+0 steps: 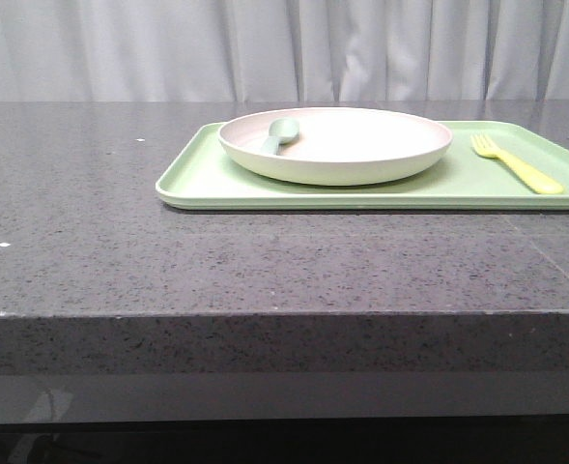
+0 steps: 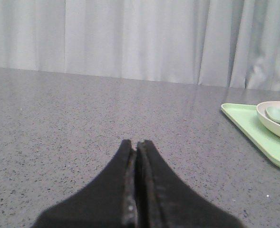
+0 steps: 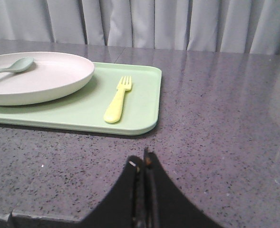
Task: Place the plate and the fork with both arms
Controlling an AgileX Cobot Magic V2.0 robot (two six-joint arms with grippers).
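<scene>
The pinkish-cream plate (image 1: 347, 145) sits on the light-green tray (image 1: 197, 174), with a pale grey-green spoon (image 1: 279, 133) lying in it. The yellow fork (image 1: 516, 164) lies on the tray to the right of the plate, tines pointing away. The plate (image 3: 40, 78) and fork (image 3: 118, 99) also show in the right wrist view. My right gripper (image 3: 143, 159) is shut and empty, over bare table in front of the tray. My left gripper (image 2: 136, 142) is shut and empty, over bare table left of the tray; the plate's edge (image 2: 273, 121) shows there. Neither gripper shows in the front view.
The grey speckled table (image 1: 168, 261) has its front edge near the camera. A white curtain (image 1: 284, 48) hangs behind the table. The tray (image 3: 82, 111) stands right of the table's middle, its right end cut off in the front view.
</scene>
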